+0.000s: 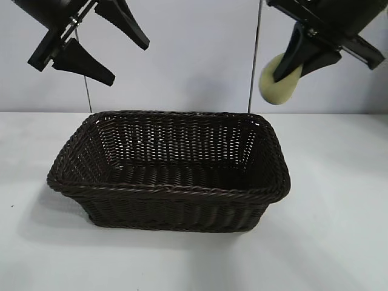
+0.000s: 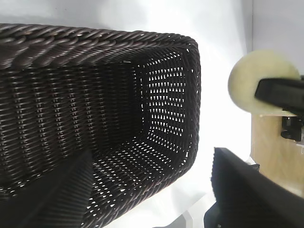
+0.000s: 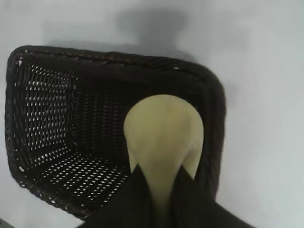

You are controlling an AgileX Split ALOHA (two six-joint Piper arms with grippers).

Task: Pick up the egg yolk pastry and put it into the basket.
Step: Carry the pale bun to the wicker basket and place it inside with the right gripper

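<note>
Between the right gripper's [image 1: 291,71] jaws sits the egg yolk pastry [image 1: 274,80], pinched from both sides and held in the air above the right-hand end of the basket [image 1: 170,189], clear of the rim. Right wrist view: the two dark fingers [image 3: 137,190] close on the lower part of the pastry [image 3: 164,137] and its rounded pale-yellow top sticks out past the fingertips. Its longer side runs along the fingers, so the free rounded end points down and toward the basket's short end wall. Exterior view: the pastry shows as a pale disc, partly covered by the near finger.

Left gripper [image 1: 112,51]: up in the air over the left end of the basket, jaws spread wide, nothing between them, touching nothing. Left wrist view: its fingers [image 2: 247,190] frame the basket [image 2: 95,42] from above, and the pastry [image 2: 254,80] shows beyond the far end wall, gripped by the other arm.

Basket: dark brown wicker, rectangular, sloping sides, braided rim, standing flat on the white desk [image 1: 339,200]. Inside, only the woven floor and walls show; no contents visible.
</note>
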